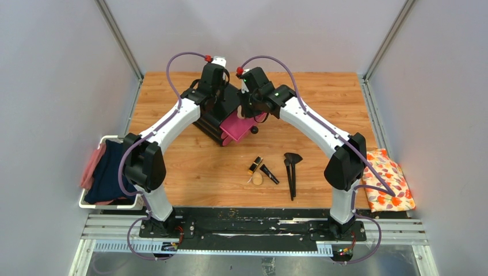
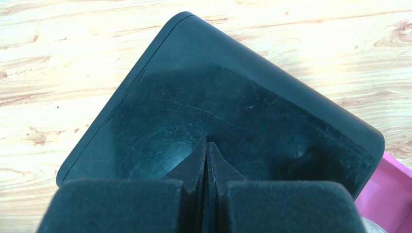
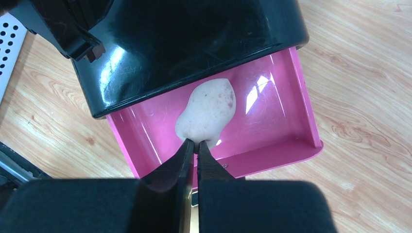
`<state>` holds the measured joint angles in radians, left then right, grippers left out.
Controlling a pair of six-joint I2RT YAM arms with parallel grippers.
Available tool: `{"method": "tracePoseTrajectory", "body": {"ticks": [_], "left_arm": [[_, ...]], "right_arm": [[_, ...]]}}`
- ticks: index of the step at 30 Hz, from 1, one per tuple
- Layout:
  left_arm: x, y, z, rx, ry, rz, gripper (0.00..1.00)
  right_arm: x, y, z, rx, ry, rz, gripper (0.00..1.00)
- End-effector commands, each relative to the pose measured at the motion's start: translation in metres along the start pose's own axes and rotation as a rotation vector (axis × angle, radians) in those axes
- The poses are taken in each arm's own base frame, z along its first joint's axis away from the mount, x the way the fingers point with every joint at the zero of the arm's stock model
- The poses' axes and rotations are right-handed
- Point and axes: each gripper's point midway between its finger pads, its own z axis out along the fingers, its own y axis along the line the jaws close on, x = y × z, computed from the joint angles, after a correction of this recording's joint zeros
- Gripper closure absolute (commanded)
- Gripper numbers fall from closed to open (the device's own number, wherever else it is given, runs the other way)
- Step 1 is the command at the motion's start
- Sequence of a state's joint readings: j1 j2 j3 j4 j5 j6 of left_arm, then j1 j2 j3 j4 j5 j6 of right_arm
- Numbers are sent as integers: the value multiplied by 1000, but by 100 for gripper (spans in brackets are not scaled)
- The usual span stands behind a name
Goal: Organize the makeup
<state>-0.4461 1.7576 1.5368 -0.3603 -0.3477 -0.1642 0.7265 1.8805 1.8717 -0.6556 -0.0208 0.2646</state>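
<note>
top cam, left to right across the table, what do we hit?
basket → box → tube → brushes → cloth. Skipped: the case and the loose sponge, which sit one above the other, so their order is unclear.

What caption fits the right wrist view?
Right gripper pinches a beige egg-shaped sponge over the open pink drawer of the black box.
</note>
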Motion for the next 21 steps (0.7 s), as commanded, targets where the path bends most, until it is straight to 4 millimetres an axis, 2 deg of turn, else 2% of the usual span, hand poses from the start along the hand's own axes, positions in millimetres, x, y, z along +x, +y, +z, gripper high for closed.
{"method": "tracePoseTrajectory", "body": {"ticks": [1, 3, 6, 10, 14, 21], "left_arm": [[44, 7, 1, -16, 145, 57, 100], [43, 7, 0, -17, 144, 57, 100], [43, 6, -1, -12, 145, 55, 100], [38, 3, -8, 14, 136, 47, 100], [26, -2, -24, 66, 113, 13, 100], [-3, -40, -70, 278, 52, -66, 100]], "right_arm": [[-10, 8, -19, -6, -32, -28, 99], [-10, 4, -19, 11, -53, -38, 100], [-4, -19, -17, 145, 10, -47, 100], [-6, -10, -20, 96, -4, -50, 100], [-7, -5, -19, 66, -14, -41, 100], [-6, 0, -18, 42, -13, -25, 100]]}}
